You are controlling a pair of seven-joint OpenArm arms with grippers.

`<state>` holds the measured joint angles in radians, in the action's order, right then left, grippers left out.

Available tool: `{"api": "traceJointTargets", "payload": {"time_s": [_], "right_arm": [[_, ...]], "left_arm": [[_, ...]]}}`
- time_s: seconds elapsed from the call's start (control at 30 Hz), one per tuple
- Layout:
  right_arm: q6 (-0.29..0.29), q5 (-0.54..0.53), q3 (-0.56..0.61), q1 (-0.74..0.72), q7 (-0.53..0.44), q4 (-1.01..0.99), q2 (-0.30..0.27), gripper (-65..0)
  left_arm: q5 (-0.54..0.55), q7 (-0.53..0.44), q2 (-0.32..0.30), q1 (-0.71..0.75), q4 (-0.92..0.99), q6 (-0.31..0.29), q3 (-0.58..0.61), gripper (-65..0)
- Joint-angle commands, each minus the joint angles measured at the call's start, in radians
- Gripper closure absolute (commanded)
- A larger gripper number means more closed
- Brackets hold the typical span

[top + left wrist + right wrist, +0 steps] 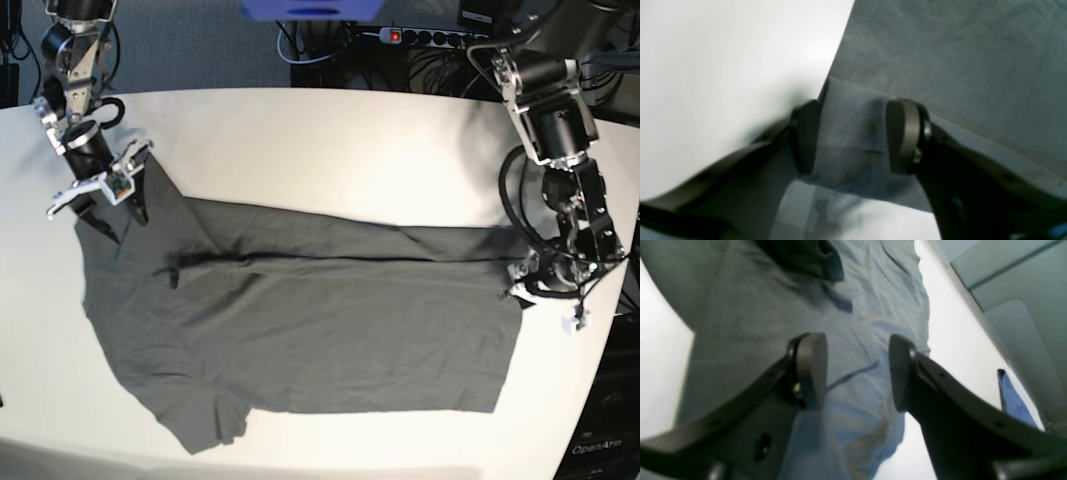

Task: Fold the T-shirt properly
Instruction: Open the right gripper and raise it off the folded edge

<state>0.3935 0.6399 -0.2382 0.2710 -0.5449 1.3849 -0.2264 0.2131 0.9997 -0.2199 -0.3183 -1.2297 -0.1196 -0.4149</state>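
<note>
We see the T-shirt [300, 320] flat on the tabletop [330, 150]. Left gripper [850, 140] straddles a hem fold, jaws apart; right gripper [857, 371] open above cloth.

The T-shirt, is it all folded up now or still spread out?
Partly folded. The T-shirt lies flat on the table, with its far edge turned over along a crease. The rest is spread out, one sleeve showing.

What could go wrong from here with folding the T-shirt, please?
The left gripper has only a thin edge of the T-shirt between its open fingers, so closing may miss it. The right gripper is open above a wrinkled part, so it might pinch several layers. Uneven pulls could skew the fold.
</note>
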Motion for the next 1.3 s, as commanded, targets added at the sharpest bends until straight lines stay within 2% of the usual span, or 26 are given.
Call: {"api": "traceJointTargets", "payload": {"time_s": [0.0, 0.1, 0.17, 0.23, 0.37, 0.53, 0.97, 1.27], "right_arm": [[-0.006, -0.018, -0.003, 0.014, -0.028, 0.037, -0.008, -30.3], [-0.006, -0.018, 0.0, 0.053, -0.028, 0.075, 0.002, -30.8], [-0.006, -0.009, -0.002, 0.069, -0.028, 0.098, 0.04, -33.8], [-0.006, 0.062, -0.003, 0.076, -0.028, 0.106, 0.061, -36.3], [-0.006, 0.165, -0.003, 0.096, -0.028, 0.118, 0.123, -36.4], [-0.006, 0.179, -0.014, 0.098, -0.033, 0.127, 0.164, -36.4], [-0.006, 0.176, -0.016, 0.089, -0.028, 0.087, 0.14, -36.4], [-0.006, 0.176, -0.059, 0.081, -0.039, 0.043, 0.14, -36.0]], "left_arm": [[0.006, -0.017, -0.023, -0.026, -0.02, -0.004, 0.0, -31.9], [0.007, -0.017, -0.026, -0.026, -0.02, -0.004, 0.0, -31.9], [0.007, -0.018, -0.028, -0.026, -0.02, -0.004, 0.0, -31.9], [0.007, -0.018, -0.028, -0.028, -0.02, -0.004, 0.0, -31.9], [0.007, -0.018, -0.029, -0.029, -0.02, -0.004, 0.001, -31.9], [0.007, -0.018, -0.029, -0.029, -0.02, -0.004, 0.001, -31.9], [0.007, -0.018, -0.028, -0.029, -0.02, -0.004, 0.001, -31.9], [0.007, -0.018, -0.029, -0.029, -0.02, -0.004, 0.001, -31.9]]}}
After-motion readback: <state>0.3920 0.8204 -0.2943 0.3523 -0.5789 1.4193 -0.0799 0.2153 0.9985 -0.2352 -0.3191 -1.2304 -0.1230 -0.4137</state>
